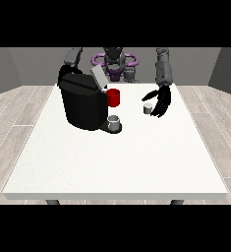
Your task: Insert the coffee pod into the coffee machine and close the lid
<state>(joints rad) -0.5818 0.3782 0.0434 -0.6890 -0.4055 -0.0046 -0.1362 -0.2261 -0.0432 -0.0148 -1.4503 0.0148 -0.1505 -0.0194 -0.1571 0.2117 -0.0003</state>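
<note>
A black coffee machine (82, 104) stands on the left half of the white table (117, 157), its grey lid (98, 77) tilted up and open. A small grey coffee pod (147, 109) sits on the table right of the machine. The hand at the view's right (160, 101) hangs just beside the pod, fingers spread and pointing down, with the pod between thumb and fingers but not held. The hand at the view's left is partly hidden behind the machine; its grey arm (73, 57) and part of the black hand show above.
The machine's red pod holder is at its right side, under the open lid. A grey cup (114, 122) rests on the machine's drip base. The robot's torso (114, 63) is at the far table edge.
</note>
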